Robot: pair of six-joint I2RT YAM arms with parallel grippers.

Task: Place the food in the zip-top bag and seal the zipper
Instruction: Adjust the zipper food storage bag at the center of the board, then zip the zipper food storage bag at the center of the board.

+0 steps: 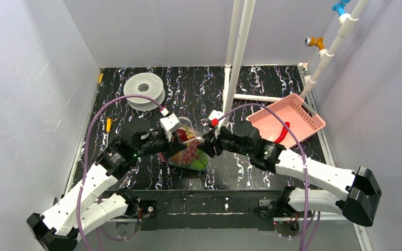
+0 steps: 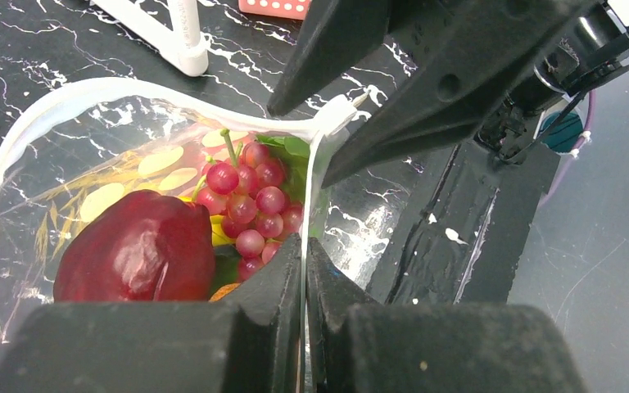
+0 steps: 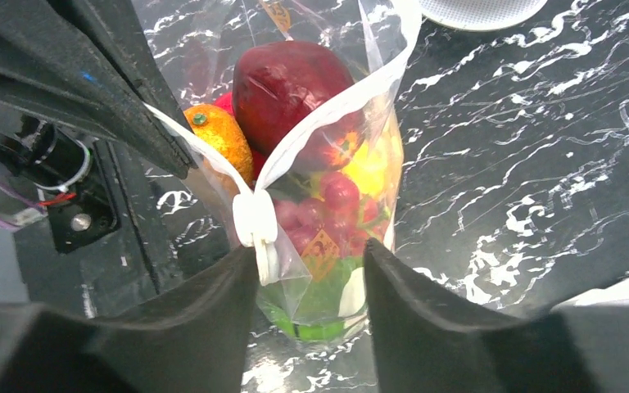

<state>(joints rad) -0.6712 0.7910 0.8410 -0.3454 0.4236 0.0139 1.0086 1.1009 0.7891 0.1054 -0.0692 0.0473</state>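
Observation:
The clear zip-top bag [image 1: 189, 151] stands at mid-table, holding the food: a dark red apple [image 2: 135, 250], a bunch of red grapes [image 2: 250, 205], an orange fruit [image 3: 217, 135] and a green piece [image 3: 319, 315]. The white zipper [image 2: 131, 86] curves along the bag's mouth, which gapes over the apple. My left gripper [image 2: 305, 250] is shut on the bag's mouth edge, the film pinched flat between its fingers. My right gripper [image 3: 311, 258] is open, its fingers standing either side of the zipper's white end tab [image 3: 254, 221]; the left finger is close against it.
A pink latticed basket [image 1: 293, 112] with a red piece [image 1: 282, 133] in it sits at the right. A grey-white spool [image 1: 144, 90] lies at the back left. White pipes [image 1: 238, 57] rise behind the bag. Both arms meet at the bag.

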